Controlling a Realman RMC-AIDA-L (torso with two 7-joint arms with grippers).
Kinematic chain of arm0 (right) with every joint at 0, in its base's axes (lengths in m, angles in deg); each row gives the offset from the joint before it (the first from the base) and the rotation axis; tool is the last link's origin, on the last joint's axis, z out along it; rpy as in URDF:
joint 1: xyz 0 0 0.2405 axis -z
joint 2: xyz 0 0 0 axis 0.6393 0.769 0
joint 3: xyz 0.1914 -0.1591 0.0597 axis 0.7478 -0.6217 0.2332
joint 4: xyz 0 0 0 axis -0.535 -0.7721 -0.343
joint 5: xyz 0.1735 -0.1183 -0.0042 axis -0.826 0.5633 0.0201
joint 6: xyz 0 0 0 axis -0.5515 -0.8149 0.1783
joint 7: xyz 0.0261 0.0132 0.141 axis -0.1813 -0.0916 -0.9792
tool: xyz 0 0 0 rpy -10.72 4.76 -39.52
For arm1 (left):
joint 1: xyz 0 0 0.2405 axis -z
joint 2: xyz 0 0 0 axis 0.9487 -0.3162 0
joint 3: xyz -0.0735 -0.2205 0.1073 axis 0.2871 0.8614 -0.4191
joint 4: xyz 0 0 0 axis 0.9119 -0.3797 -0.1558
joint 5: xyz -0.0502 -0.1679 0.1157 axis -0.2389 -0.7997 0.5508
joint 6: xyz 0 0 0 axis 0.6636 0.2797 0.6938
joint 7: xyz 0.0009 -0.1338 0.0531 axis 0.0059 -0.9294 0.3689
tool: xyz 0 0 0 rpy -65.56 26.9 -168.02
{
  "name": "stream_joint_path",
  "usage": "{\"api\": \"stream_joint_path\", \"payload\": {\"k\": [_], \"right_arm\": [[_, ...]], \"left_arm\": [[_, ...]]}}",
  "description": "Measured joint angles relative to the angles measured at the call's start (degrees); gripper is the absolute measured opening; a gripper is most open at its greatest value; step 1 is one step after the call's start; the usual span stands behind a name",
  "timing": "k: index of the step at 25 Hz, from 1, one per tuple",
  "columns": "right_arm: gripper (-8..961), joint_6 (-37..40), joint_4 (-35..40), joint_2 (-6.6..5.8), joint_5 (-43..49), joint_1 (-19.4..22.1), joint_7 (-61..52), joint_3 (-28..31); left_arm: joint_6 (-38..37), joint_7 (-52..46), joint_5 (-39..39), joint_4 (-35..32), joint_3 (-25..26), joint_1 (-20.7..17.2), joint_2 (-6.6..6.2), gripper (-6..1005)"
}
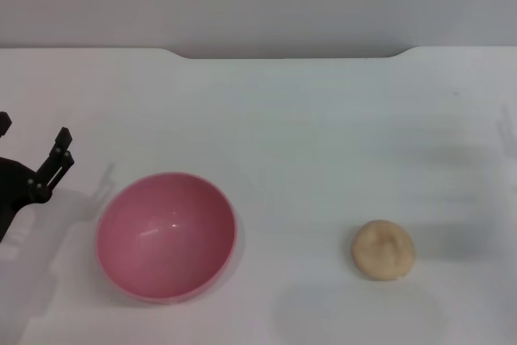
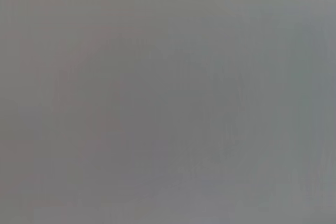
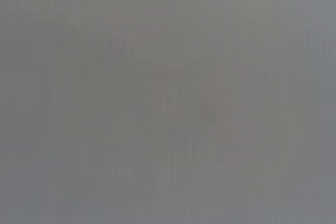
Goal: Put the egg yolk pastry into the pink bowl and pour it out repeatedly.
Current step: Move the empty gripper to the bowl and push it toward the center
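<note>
Watching left tool [image 1: 32, 147] at far-left edge, jaws spread, empty | right tool unseen | egg yolk pastry [image 1: 384, 250] near-right on surface [image 1: 307, 119], well apart from pink bowl [image 1: 166, 236] | I'd guess soft, crumbly: pinch its sides gently.

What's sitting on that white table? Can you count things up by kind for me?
Bowls: 1, the pink bowl, upright and empty.
Pastries: 1, the egg yolk pastry, lying on the table apart from the bowl.
Total: 2.
</note>
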Motion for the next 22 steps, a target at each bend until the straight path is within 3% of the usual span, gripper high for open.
{"api": "stream_joint_path", "payload": {"k": [18, 22], "right_arm": [[655, -0.1, 0.0, 0.00, 0.0, -0.5, 0.0, 0.0], [655, -0.1, 0.0, 0.00, 0.2, -0.5, 0.0, 0.0]], "left_arm": [[1.6, -0.1, 0.2, 0.2, 0.2, 0.7, 0.00, 827], [0.5, -9.3, 0.1, -1.0, 3.6, 1.1, -0.18, 828]]}}
